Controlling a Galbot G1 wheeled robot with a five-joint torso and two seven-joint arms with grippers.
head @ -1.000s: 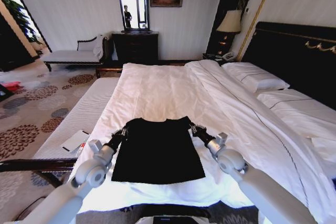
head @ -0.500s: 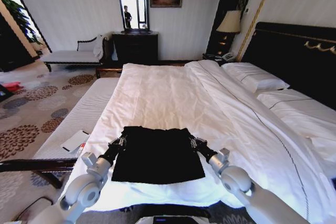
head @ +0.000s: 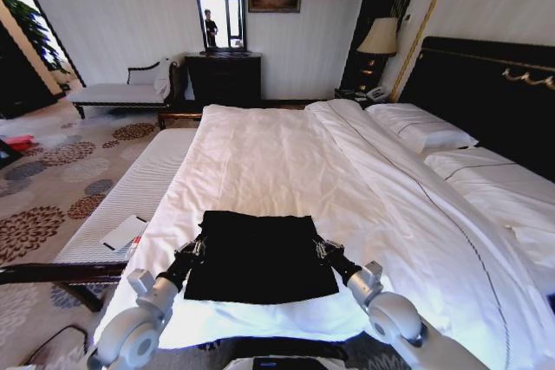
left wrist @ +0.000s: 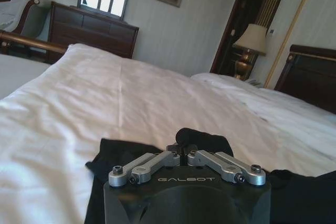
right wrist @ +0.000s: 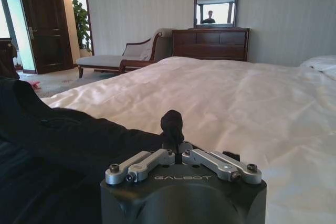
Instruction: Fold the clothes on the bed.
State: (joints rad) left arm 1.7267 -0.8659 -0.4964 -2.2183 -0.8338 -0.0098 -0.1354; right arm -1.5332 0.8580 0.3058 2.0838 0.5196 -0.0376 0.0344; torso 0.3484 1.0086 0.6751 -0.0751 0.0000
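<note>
Bed (head: pixel 277 153): white duvet, dark headboard.
T-shirt (head: pixel 260 256): black, folded, near bed's foot.
Left hand (head: pixel 196 249): pinching shirt's left edge.
Right hand (head: pixel 322 249): pinching right edge.
Dresser (head: pixel 224 75): beyond bed.

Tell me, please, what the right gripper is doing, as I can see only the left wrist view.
Observer: The right gripper is shut on a pinch of the black T-shirt.
Operator: Where on the shirt is that?
Observer: At its right edge, level with the left gripper on the opposite edge.
Operator: How does the whole shirt lie?
Observer: From the head view it is a flat dark rectangle, no sleeves sticking out, near the close edge of the bed.
</note>
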